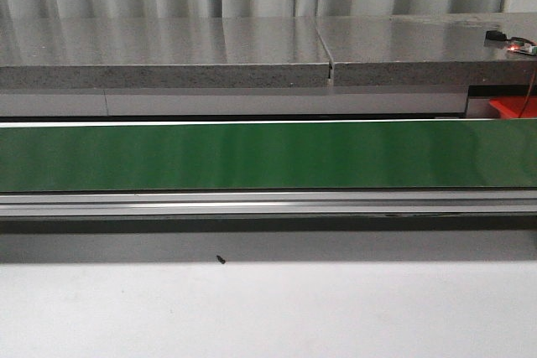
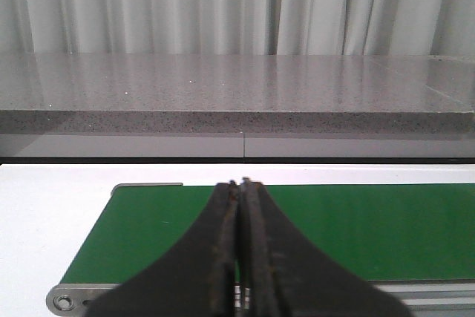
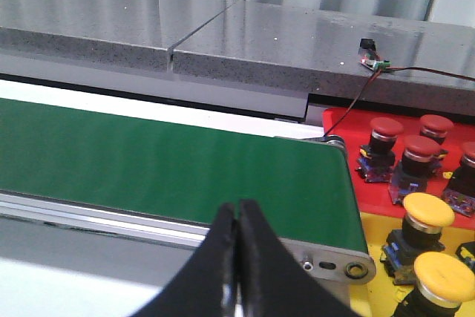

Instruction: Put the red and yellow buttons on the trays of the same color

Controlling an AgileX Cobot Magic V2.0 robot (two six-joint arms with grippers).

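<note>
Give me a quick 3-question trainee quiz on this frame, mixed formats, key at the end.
1. True or false: a button lies on the green conveyor belt.
2. Multiple choice: in the right wrist view, the red buttons sit on a tray of which colour? A) red B) yellow C) green
3. Short answer: how do the fingers of the left gripper and the right gripper stand?

Key:
1. False; the belt shows nothing on it in any view.
2. A; the yellow buttons sit nearer the camera on the yellow tray.
3. Both shut, holding nothing.
</note>
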